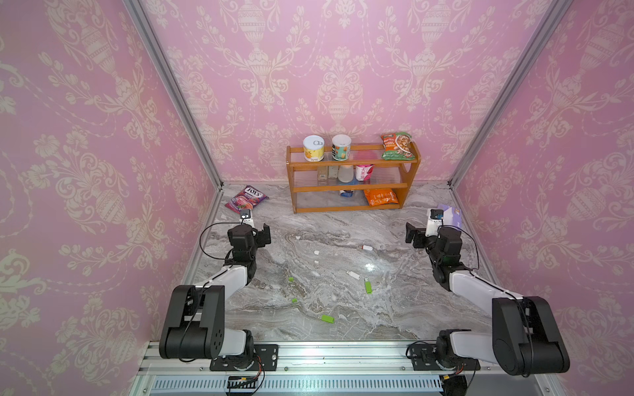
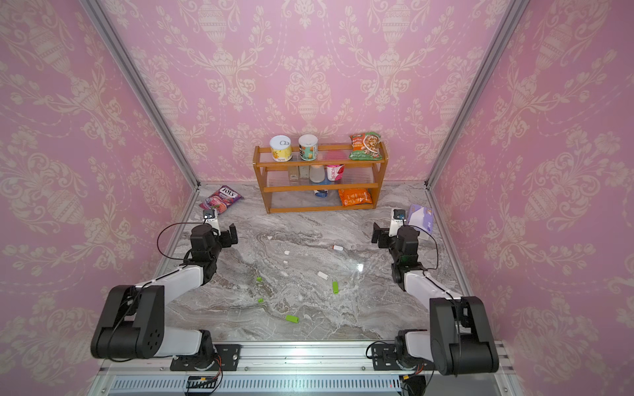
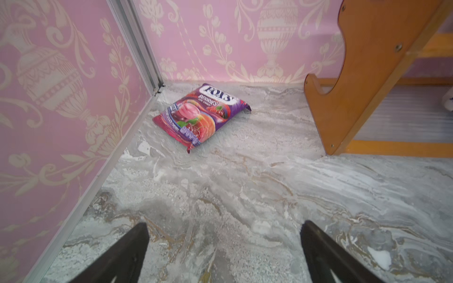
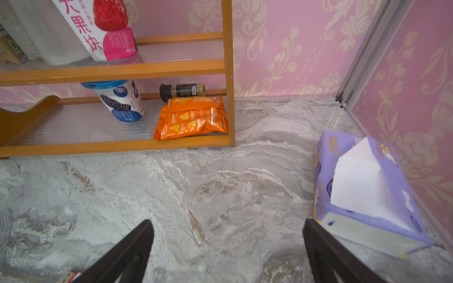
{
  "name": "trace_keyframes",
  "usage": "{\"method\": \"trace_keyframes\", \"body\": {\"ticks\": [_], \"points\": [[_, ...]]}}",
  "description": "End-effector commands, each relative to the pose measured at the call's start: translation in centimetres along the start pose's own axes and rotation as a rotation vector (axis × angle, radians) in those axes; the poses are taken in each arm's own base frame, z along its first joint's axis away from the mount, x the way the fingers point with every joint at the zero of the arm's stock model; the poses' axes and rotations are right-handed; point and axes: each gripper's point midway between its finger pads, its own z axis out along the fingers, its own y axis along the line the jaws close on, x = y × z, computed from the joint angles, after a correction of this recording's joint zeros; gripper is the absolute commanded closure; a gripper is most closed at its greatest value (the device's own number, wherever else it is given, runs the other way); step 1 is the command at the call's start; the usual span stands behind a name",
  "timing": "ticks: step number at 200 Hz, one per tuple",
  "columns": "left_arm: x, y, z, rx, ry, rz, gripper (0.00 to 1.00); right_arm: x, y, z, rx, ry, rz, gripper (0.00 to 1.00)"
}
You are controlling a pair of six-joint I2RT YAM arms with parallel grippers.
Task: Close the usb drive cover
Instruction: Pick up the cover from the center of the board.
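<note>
Several usb drives lie uncovered on the marble table in both top views: a white one with a red end [image 1: 367, 247], a white one [image 1: 353, 274], a green one [image 1: 368, 286] and another green one [image 1: 327, 319]. Loose covers lie left of them, white [image 1: 316, 252] and green [image 1: 291, 279]. My left gripper [image 1: 266, 235] hovers open at the table's left, my right gripper [image 1: 411, 235] open at the right, both far from the drives. The wrist views show open, empty jaws on the left gripper [image 3: 224, 227] and the right gripper [image 4: 228, 226]. A red-and-white object [image 4: 69, 275] peeks in beside one right finger.
A wooden shelf [image 1: 351, 188] with cans, cups and snack bags stands at the back. A purple candy bag [image 1: 246, 199] lies at the back left. A purple tissue box [image 1: 451, 214] sits by the right wall, close to my right gripper. Pink walls enclose three sides.
</note>
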Motion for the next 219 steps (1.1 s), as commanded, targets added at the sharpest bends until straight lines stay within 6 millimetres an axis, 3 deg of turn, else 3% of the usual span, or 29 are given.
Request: {"method": "trace_keyframes", "body": {"ticks": [1,15,43,61,65,96,101,106,132,183,219], "points": [[1.6,0.3,-0.4,-0.017,0.139,-0.042,0.01,3.4,2.1,0.3,-0.025,0.278,-0.024,0.0],[1.1,0.3,-0.7,-0.018,0.169,-0.075,0.01,4.4,4.2,0.9,-0.05,0.359,-0.081,0.0],[0.3,0.1,-1.5,-0.007,0.175,-0.127,0.03,6.6,10.7,1.5,-0.138,0.529,-0.264,0.01],[0.1,-0.3,-2.0,0.016,0.181,-0.164,0.04,7.7,15.1,1.9,-0.218,0.639,-0.295,0.06],[0.0,-0.5,-2.1,0.027,0.182,-0.173,0.06,7.0,16.4,2.2,-0.245,0.639,-0.288,0.07],[0.5,-2.1,-2.6,0.111,0.239,-0.235,0.11,7.5,23.5,2.7,-0.383,0.708,-0.305,0.11],[0.6,-2.2,-2.6,0.12,0.247,-0.243,0.12,7.7,24.5,2.6,-0.408,0.71,-0.318,0.12],[-0.7,-2.5,-2.6,0.133,0.227,-0.256,0.12,7.9,25.5,2.6,-0.432,0.711,-0.333,0.12],[-0.7,-3.9,-2.8,0.205,0.286,-0.309,0.12,9.7,29.8,2.0,-0.588,0.758,-0.425,0.16],[-1.4,-7.5,-3.1,0.357,0.476,-0.459,0.13,11.0,33.5,1.0,-0.823,0.784,-0.549,0.24],[-2.4,-9.0,-3.3,0.432,0.494,-0.599,0.15,12.2,34.3,0.7,-0.901,0.788,-0.68,0.31]]}}
